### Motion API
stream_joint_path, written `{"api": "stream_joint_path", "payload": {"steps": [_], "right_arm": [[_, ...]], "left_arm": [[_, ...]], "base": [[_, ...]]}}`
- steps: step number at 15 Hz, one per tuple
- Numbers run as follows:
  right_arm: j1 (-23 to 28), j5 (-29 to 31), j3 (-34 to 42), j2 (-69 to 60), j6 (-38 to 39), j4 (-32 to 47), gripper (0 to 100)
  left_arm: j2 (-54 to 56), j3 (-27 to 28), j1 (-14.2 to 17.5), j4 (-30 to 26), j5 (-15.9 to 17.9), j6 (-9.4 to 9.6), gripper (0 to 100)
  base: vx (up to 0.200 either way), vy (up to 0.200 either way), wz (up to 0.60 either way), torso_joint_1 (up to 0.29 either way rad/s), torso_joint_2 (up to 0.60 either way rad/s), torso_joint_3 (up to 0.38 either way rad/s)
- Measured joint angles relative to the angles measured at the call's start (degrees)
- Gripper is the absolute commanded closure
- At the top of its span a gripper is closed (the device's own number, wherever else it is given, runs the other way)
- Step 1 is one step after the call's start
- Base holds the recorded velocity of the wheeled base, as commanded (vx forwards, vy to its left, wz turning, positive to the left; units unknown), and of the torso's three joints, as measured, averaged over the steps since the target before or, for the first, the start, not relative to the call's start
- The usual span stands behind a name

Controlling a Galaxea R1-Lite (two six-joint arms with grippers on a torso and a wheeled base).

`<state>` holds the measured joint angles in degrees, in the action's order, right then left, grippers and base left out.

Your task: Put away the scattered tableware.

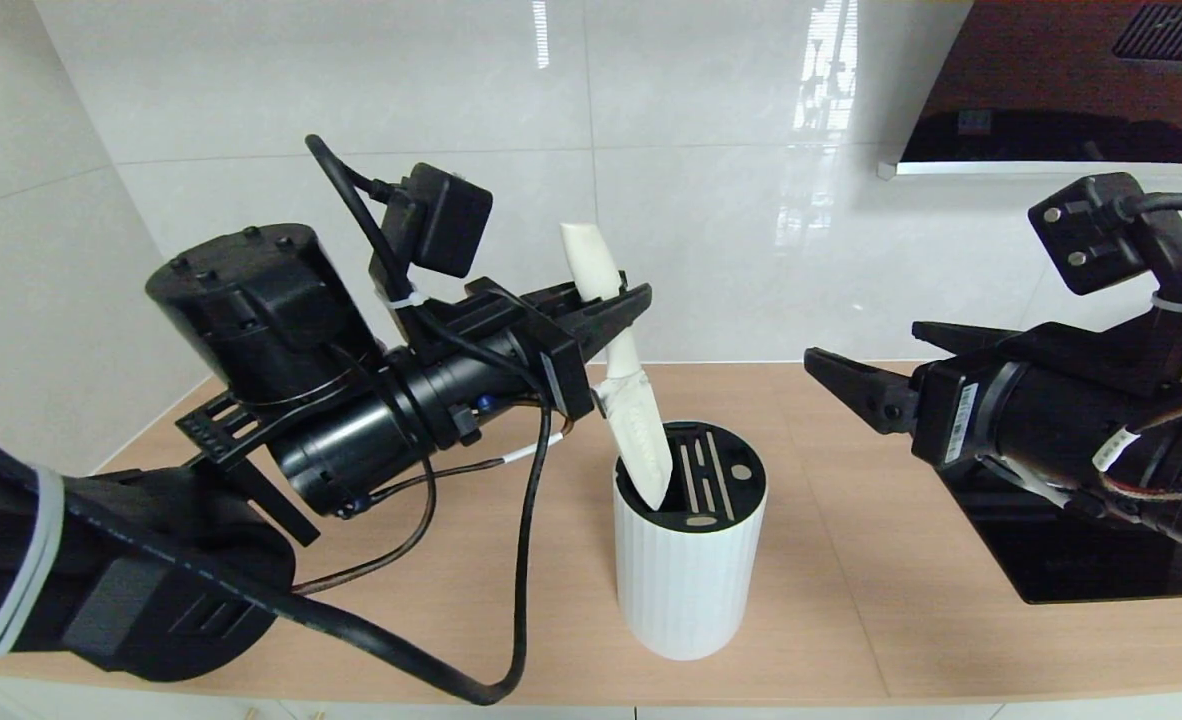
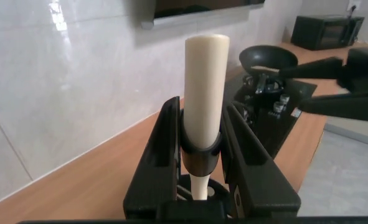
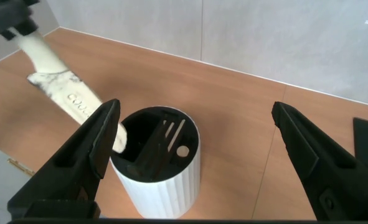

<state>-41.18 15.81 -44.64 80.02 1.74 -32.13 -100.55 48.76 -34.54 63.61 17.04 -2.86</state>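
- Over the middle of the wooden counter (image 1: pixel 851 600) in the head view, your left gripper (image 1: pixel 626 305) is clamped on the pale handle of the knife (image 1: pixel 639 425). The blade points down at a tilt, with its tip just inside the left side of the white holder (image 1: pixel 691 570)'s slotted top.
- You have bare wood on both sides of the holder, which stands close to the counter's near edge. A black cooktop (image 1: pixel 1101 560) lies to the right.
- Your left arm comes in from the left, roughly level above the counter. Your right gripper (image 1: pixel 863 345) hangs right of the holder, spread wide and holding nothing, well apart from the knife.
- From the left wrist view, you see both fingers (image 2: pixel 168 124) pressed against the knife handle (image 2: pixel 203 93), which stands upright between them. A frying pan (image 2: pixel 268 58) sits on the cooktop beyond.
- From the right wrist view, your right gripper's wide gap (image 3: pixel 195 106) frames the holder (image 3: pixel 159 174) below. The knife (image 3: pixel 68 93) slants in from the left, and one finger hides part of its blade but not the tip at the rim.
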Motion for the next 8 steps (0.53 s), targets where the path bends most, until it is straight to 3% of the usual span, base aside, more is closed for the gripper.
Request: {"api": "stream_joint_path", "payload": {"steps": [8], "right_arm": [[-0.1, -0.1, 0.1, 0.1, 0.0, 0.0, 0]], "left_arm": [[-4.8, 0.1, -0.4, 3.2, -2.0, 0.00, 100]], "base": [[0.000, 0.000, 0.00, 0.000, 0.00, 0.000]]}}
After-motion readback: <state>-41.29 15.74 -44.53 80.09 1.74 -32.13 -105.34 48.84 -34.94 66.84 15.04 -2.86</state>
